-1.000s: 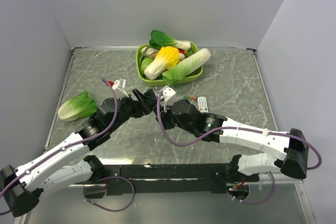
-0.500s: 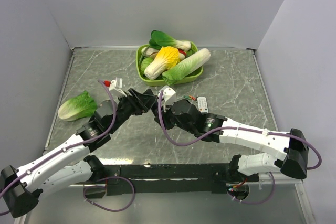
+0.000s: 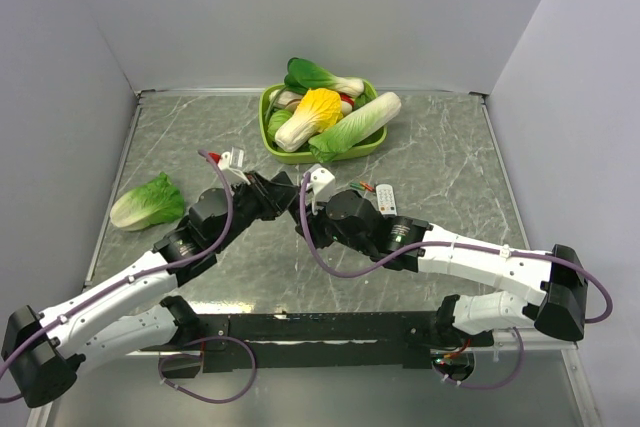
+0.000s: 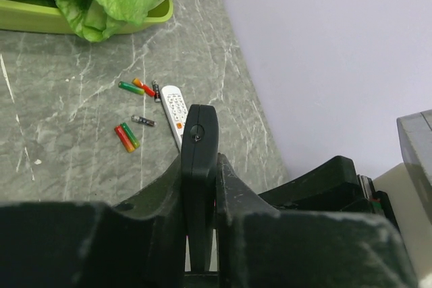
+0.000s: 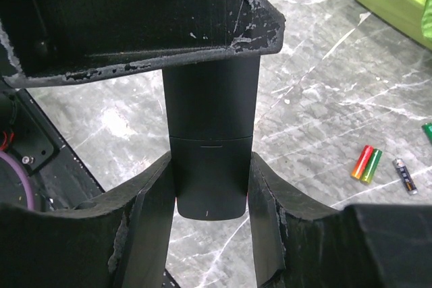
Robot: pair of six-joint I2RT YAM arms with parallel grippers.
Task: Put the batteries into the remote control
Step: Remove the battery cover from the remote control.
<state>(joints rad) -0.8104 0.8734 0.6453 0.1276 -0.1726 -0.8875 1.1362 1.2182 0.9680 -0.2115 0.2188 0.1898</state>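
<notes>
Right over the middle of the grey marbled desk [image 3: 450,167], both arms meet on the same thing: the slim black plastic bar-shaped remote control [image 5: 211,99]. It's up off the desk, held between the two of them.

The left gripper [image 4: 200,166] is clenched on the remote control. From its wrist camera you see the bar edge-on, squeezed between the two black fingers with its rounded end sticking out past the tips. The right gripper [image 5: 211,173] has the other end, with both fingers pressed flat against the long sides, so it's grasping the remote control too. From the right wrist camera the left gripper's fingers sit just above, on the same bar.

The small green-and-red cylinder batteries [image 4: 126,137] are all lying loose on the desk to the right of the grippers — a pair lies side by side and touching, and a couple more lie near the top of the white button remote [image 4: 174,109]. There's also a tiny dark cylinder [image 4: 142,121] between the pair and the white button remote, and another one right at its top end.

Further back is a lime-green plastic tray [image 3: 265,112] piled with toy vegetables [image 3: 320,107], well apart from the batteries. A single green toy lettuce head [image 3: 148,200] lies on the desk over on the left.
</notes>
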